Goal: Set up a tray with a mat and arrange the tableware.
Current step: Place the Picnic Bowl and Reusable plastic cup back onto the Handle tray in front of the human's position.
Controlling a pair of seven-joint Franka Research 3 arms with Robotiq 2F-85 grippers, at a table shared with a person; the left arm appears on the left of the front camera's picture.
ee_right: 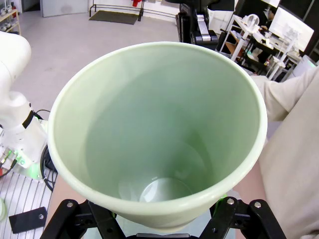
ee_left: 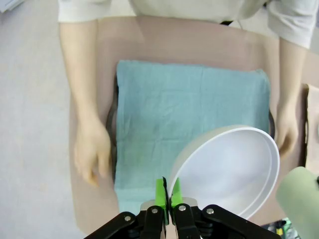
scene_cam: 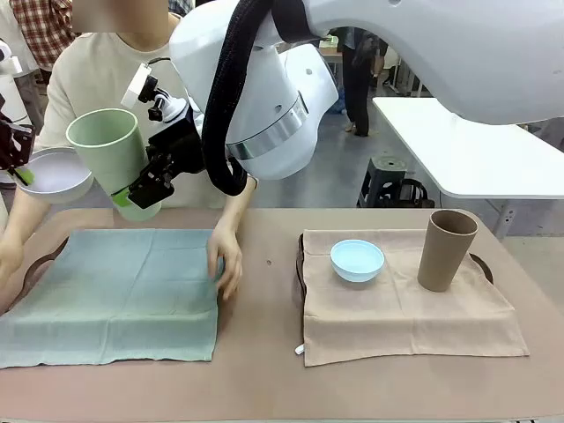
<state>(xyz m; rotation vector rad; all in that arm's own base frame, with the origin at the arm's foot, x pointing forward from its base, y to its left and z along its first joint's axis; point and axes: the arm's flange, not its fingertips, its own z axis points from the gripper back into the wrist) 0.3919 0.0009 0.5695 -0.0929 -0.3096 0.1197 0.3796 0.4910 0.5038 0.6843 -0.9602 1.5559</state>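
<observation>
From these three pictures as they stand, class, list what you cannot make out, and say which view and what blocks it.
- Front view: the left tray lies mostly under the teal mat.
- Front view: the right tray is mostly covered by the tan mat.
- Right wrist view: the pale green tumbler hides the table below.
- Left wrist view: the white bowl hides the teal mat's near corner.

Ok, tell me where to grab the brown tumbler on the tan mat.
Grip the brown tumbler around its mid wall, coming in level from the robot's side. It stands upright and tall with no handle, and the blue bowl sits apart to its left, so that approach looks free.
</observation>
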